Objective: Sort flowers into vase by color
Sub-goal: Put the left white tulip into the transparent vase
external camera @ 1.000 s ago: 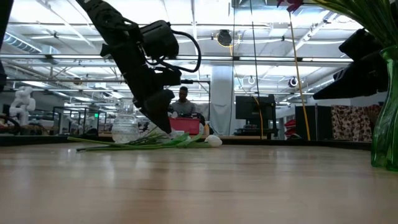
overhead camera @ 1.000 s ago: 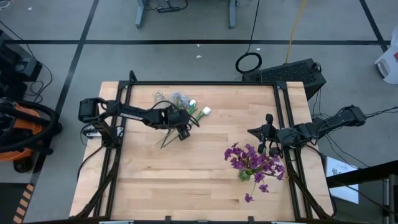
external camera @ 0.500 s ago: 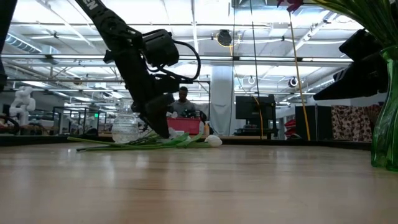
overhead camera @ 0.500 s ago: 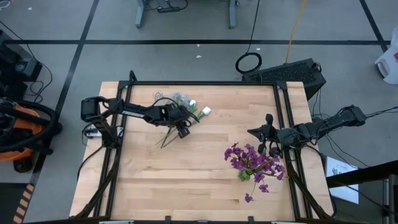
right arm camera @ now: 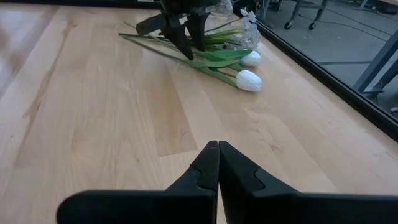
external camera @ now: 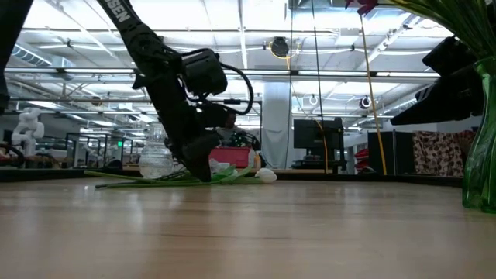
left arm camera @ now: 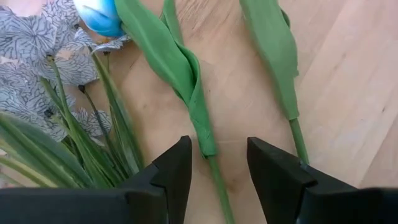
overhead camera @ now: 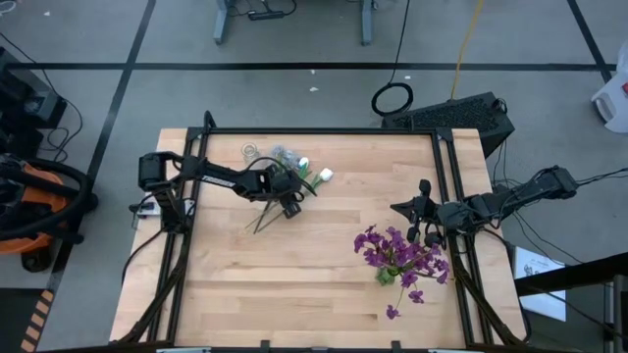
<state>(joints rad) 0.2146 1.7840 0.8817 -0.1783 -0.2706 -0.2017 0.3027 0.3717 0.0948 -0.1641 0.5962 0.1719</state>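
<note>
While the dark two-finger left gripper (overhead camera: 287,203) stood low over the far-left part of the pale wooden table (overhead camera: 324,294), its fingers (left arm camera: 171,171) were parted a moderate way, one on each side of a thin green tulip stem (left arm camera: 219,180), and had not closed on it. That stem ran lengthwise between the two fingers and on away from the gripper, widening into a folded green leaf (left arm camera: 168,53). A second, similar stem (left arm camera: 297,137) lay just outside the other finger. Beside them lay grey-blue fluffy clusters (left arm camera: 28,50) with thin green stalks. From above, the loose pile of flowers (overhead camera: 285,181) lay with the white tulip-like buds (overhead camera: 325,176) toward the far right and the stalk ends toward the near left. The left arm was far the nearer to the pile. The right gripper (overhead camera: 429,227), its fingers pressed together and holding nothing, waited at the right side of the table, just beyond the green glass vase of purple flowers (overhead camera: 397,257), well apart from the pile.
</note>
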